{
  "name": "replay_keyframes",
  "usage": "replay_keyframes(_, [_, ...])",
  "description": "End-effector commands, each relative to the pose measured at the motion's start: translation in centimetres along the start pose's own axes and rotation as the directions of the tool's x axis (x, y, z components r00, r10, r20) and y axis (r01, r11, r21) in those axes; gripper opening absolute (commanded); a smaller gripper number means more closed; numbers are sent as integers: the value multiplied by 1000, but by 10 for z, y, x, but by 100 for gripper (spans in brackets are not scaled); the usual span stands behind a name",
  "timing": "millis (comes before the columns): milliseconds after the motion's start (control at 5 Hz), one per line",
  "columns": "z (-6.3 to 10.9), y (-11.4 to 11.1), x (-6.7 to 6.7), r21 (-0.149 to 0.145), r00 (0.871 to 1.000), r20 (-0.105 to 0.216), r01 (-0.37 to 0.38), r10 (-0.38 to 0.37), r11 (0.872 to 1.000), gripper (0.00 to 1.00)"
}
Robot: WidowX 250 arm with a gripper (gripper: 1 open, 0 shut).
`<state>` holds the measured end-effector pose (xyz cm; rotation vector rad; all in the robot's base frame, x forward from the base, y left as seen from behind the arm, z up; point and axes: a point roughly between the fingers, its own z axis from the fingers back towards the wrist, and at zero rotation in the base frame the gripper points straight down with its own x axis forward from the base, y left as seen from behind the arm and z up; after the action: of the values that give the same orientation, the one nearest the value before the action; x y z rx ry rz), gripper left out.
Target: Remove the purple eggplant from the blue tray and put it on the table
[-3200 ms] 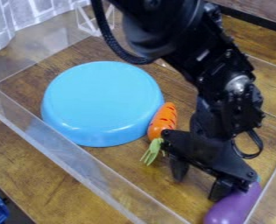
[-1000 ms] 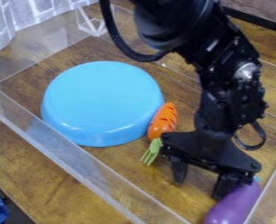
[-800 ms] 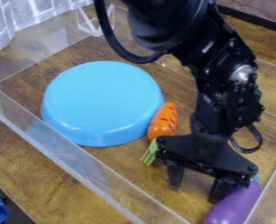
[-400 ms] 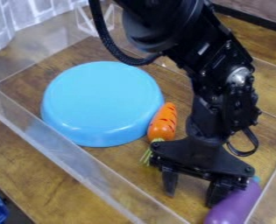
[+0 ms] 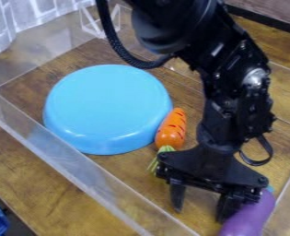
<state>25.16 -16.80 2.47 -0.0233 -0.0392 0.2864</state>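
Note:
The purple eggplant [image 5: 248,221] lies on the dark wood table [image 5: 272,103] at the bottom right, partly cut off by the frame edge, just right of my gripper. The blue tray [image 5: 105,106] sits at the centre left and holds nothing. My gripper [image 5: 206,197] points down at the table between the carrot and the eggplant; its black fingers [image 5: 179,195] are spread apart and hold nothing.
An orange toy carrot [image 5: 172,128] with green leaves lies against the tray's right rim, close behind my gripper. Low clear acrylic walls [image 5: 74,157] edge the table at the front and left. The black arm [image 5: 209,55] rises over the right side.
My gripper has shifted slightly left and lower, away from the eggplant and closer to the carrot's leaves. The eggplant has moved slightly right; the carrot and tray have stayed in place.

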Motion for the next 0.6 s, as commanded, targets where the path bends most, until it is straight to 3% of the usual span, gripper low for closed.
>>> replay_keyframes(0, [30,-25,10,-79,998,47,-35,38,996,0])
replay_keyframes(200, [35,-27,19,-90,995,44,-86,90,992,0])
replay_keyframes(400, [23,-20,19,-99,997,32,-61,65,993,0])
